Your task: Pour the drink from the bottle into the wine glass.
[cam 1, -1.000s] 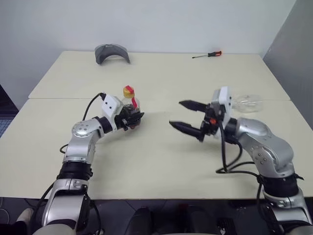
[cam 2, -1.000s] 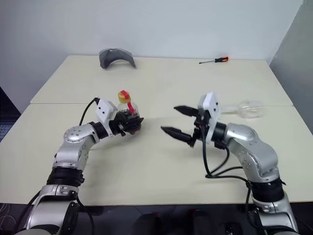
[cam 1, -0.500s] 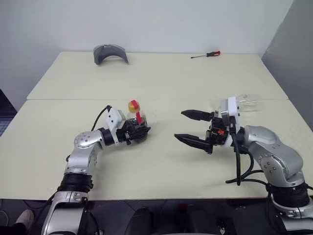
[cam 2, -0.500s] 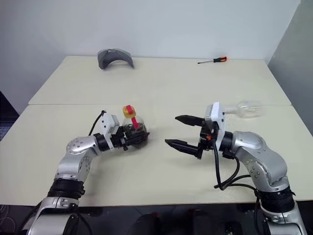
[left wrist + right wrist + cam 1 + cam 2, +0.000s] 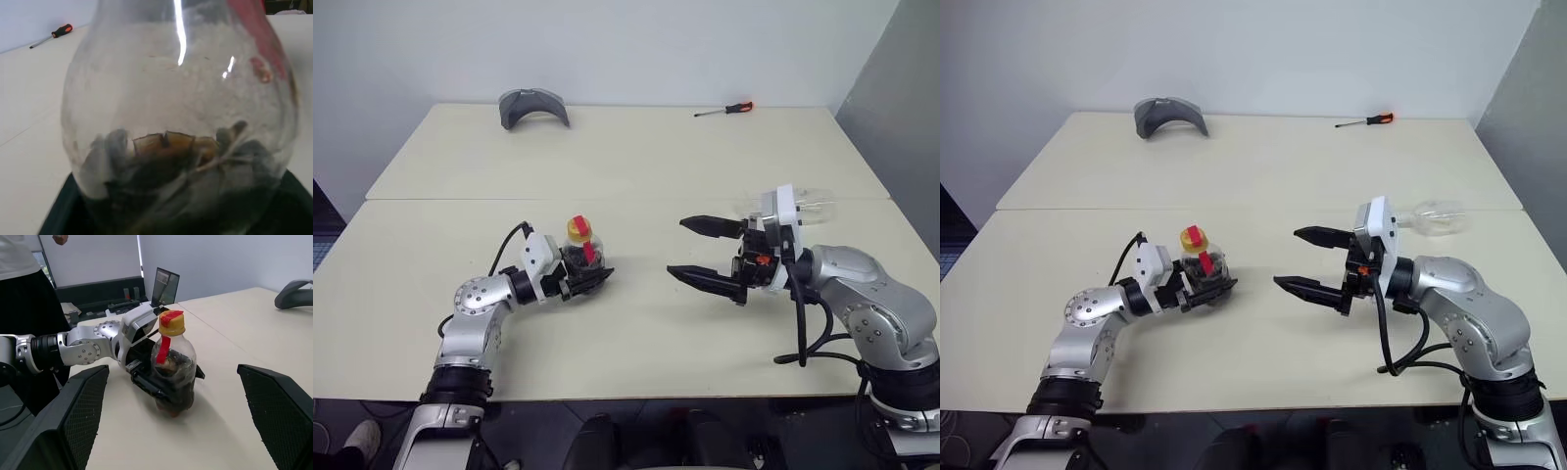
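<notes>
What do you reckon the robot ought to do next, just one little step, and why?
Probably bring the open right gripper across to the bottle's cap. The bottle stands upright on the table, capped, some dark drink at its bottom, with the left gripper around its body. The wine glass lies on its side behind the right arm.

**Open lane between my 2 grippers**

Bare table point(image 5: 636, 323) separates my right gripper point(image 5: 705, 251) from the bottle point(image 5: 579, 257). My left gripper point(image 5: 585, 277) flanks the bottle. The wine glass point(image 5: 808, 207) lies behind my right wrist.
</notes>
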Controlling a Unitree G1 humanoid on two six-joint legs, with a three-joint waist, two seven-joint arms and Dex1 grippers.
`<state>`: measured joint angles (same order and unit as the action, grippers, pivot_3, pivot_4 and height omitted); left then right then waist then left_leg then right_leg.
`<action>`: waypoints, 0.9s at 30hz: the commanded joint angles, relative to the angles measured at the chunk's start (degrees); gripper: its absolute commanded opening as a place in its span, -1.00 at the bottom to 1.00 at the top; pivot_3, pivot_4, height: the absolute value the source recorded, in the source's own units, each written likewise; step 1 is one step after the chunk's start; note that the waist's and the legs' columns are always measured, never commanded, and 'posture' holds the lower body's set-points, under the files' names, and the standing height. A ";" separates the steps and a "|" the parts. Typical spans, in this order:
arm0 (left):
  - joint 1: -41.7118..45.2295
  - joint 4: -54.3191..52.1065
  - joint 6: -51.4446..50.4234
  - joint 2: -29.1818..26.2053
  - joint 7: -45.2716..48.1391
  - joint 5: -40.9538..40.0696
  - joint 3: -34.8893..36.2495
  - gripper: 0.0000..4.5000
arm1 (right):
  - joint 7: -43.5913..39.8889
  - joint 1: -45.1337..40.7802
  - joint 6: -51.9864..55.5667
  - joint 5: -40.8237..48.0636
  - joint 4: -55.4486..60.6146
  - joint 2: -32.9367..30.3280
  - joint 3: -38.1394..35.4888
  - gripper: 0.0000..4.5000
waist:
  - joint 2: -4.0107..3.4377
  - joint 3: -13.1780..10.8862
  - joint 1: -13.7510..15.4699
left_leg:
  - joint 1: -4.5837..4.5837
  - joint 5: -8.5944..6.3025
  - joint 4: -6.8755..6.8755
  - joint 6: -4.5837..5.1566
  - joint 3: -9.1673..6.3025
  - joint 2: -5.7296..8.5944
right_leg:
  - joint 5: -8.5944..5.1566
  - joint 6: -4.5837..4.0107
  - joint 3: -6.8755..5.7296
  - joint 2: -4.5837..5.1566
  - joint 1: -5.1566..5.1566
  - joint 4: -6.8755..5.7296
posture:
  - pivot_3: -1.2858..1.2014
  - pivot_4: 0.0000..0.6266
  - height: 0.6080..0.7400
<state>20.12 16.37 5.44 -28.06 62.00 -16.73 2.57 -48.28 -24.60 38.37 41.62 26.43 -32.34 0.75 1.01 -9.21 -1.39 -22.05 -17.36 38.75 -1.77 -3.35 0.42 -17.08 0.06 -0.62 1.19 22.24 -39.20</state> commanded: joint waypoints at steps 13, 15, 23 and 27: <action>-5.04 -10.92 -5.27 -1.71 -5.12 -0.87 1.05 0.98 | 1.10 -2.84 -1.28 -0.33 -1.27 2.71 1.03 1.00 | 0.00 0.00 -0.20 | 0.00 0.00 -0.01 0.00 0.01 -0.01 | 0.00 0.00 0.04 0.00 0.00 0.00 | 0.03 -0.52 1.00; -5.88 -12.37 -6.39 -2.40 -5.80 -0.83 1.19 0.98 | 1.11 -3.11 -1.82 -0.77 -1.81 3.37 1.54 1.00 | -0.01 0.00 -0.13 | 0.02 0.00 -0.01 0.01 0.00 -0.01 | 0.00 0.00 0.03 0.00 0.00 -0.02 | 0.03 -0.52 1.00; -4.81 -11.40 -9.85 -6.60 -4.22 -2.15 2.36 0.98 | 0.47 -4.03 -3.54 -2.22 -3.43 5.51 2.66 1.00 | -0.02 -0.01 -0.13 | 0.04 -0.01 -0.01 0.01 0.00 -0.01 | 0.00 0.00 0.03 0.00 0.00 -0.04 | 0.03 -0.52 1.00; -4.24 -10.33 -9.60 -7.24 -4.10 -2.06 2.59 0.98 | 0.46 -4.06 -3.80 -2.51 -3.62 5.90 2.71 1.00 | -0.03 -0.01 -0.12 | 0.04 -0.01 -0.01 0.01 -0.01 -0.01 | 0.00 0.00 0.02 0.00 0.00 -0.03 | 0.03 -0.52 1.00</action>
<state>15.22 6.48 -4.70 -34.64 57.70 -17.82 3.86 -47.45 -27.77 35.66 39.24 22.03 -26.48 3.66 0.98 -9.22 -1.51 -22.01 -17.36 38.75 -1.76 -3.36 0.41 -17.08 0.06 -0.60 1.19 22.23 -39.23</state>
